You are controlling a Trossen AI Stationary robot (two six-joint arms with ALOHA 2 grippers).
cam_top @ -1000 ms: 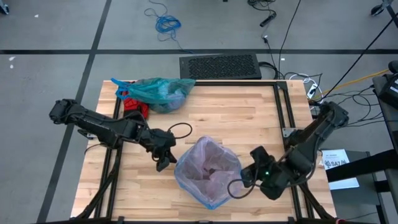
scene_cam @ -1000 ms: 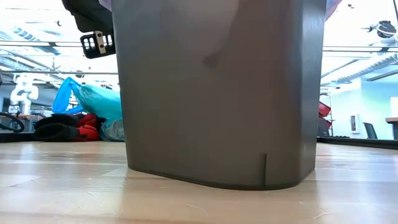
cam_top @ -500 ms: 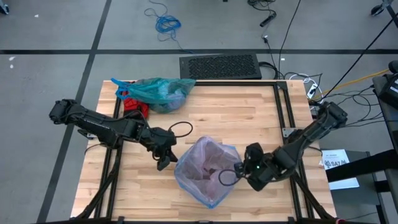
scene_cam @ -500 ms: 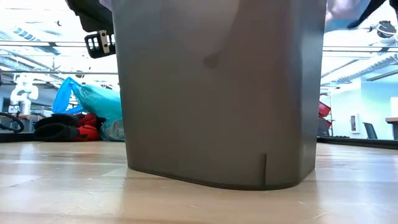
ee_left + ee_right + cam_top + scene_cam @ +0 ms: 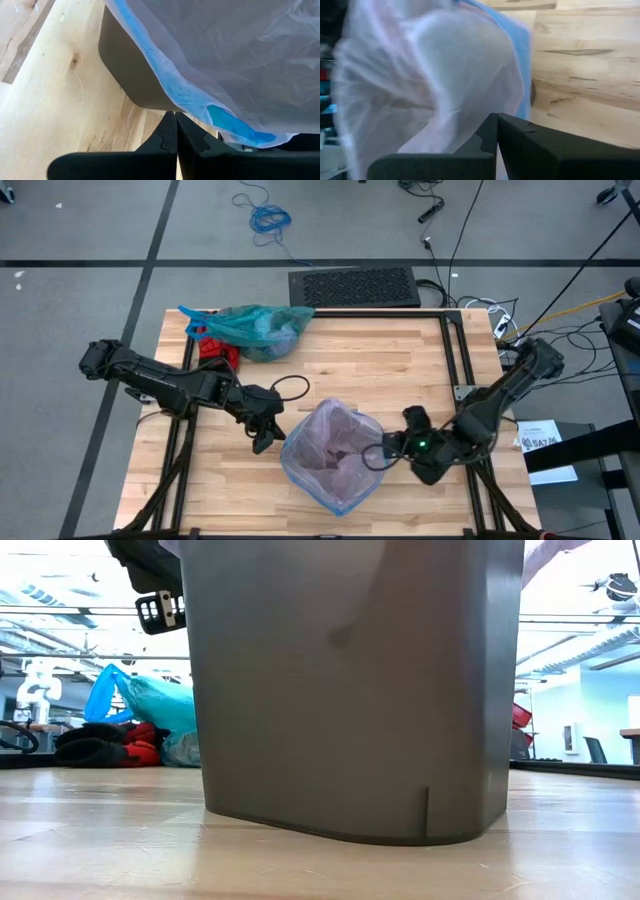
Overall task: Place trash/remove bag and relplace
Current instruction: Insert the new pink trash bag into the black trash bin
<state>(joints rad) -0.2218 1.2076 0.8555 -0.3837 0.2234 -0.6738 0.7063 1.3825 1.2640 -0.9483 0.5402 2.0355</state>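
You see grey bin [image 5: 335, 480] near table [image 5: 400, 360] front edge, pink liner [image 5: 335, 445] inside. Teal bag [image 5: 255, 328] lies at back-left corner. Left gripper [image 5: 262, 442] and right gripper [image 5: 390, 448] flank bin, fingers pressed together, left empty, right holding liner rim.

bag [image 5: 255, 327]: teal-green, translucent, crinkled, bulging
pose: slumped on its side
place: bench's far left corner area

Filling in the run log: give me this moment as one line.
left claw: shut, beside bin | right claw: shut, at pink liner rim | teal bag: tied, far table edge
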